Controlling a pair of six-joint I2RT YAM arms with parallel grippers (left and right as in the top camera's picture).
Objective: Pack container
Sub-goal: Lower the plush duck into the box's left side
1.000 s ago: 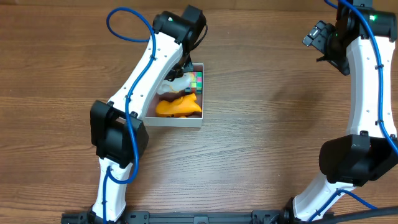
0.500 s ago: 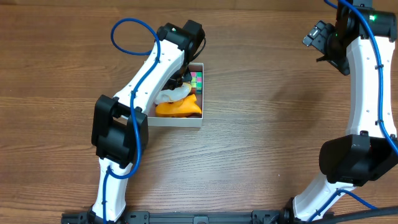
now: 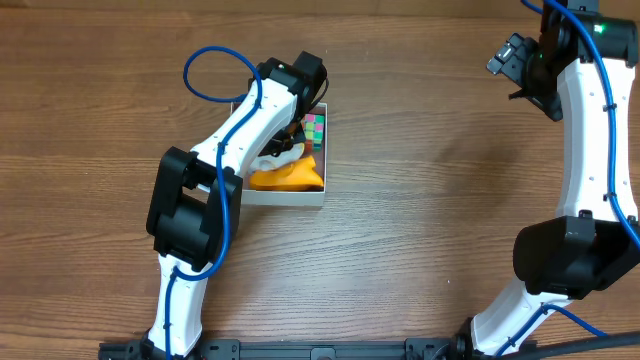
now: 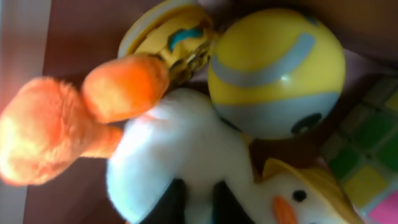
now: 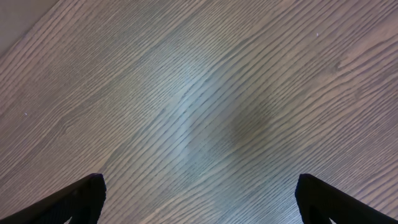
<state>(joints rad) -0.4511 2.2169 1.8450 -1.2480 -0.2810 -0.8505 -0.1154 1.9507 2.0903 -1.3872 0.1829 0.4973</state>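
Note:
The container [image 3: 286, 197] is a shallow white-walled box left of centre, its mauve inside [image 4: 87, 37] showing in the left wrist view. It holds an orange plush [image 3: 290, 176] [image 4: 56, 130], a white plush toy [image 3: 270, 157] [image 4: 180, 155], a yellow-and-grey ball [image 4: 277, 68] and a multicoloured cube [image 3: 315, 127] [image 4: 367, 155]. My left gripper [image 4: 193, 202] reaches down into the box, its fingers starting to open at the white plush toy; the wrist [image 3: 295, 85] hides it from above. My right gripper [image 3: 512, 60] [image 5: 199, 199] is open and empty, high over bare table at the far right.
A second yellow round toy [image 4: 168, 31] lies against the ball inside the box. The left arm covers the box's left half from above. Wooden tabletop [image 3: 430, 230] surrounds the box.
My left wrist has moved down and toward the near side, lower into the box, with the white plush shifting along. The right arm has not moved.

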